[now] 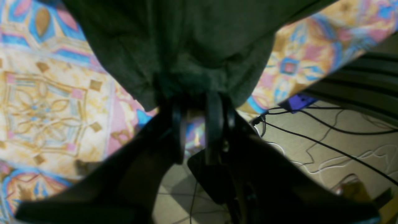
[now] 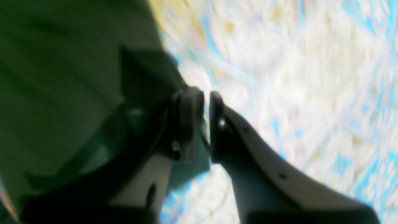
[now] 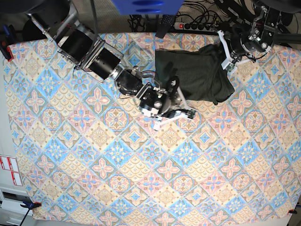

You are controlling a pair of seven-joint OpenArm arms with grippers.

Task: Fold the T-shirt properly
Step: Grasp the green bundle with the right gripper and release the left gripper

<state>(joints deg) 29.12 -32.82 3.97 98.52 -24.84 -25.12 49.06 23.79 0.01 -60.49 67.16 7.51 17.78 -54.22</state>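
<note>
Up top, bunched T-shirt (image 3: 195, 75)

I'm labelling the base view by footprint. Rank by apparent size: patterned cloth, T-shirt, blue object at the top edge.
1. patterned cloth
2. T-shirt
3. blue object, cut off by the frame, so its full size is unsure.

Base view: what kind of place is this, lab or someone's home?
Likely an improvised robot workspace, not a factory cell: a patterned tablecloth covers the table, a power strip and loose cables lie on tiled floor, and two arms work a T-shirt.
</note>
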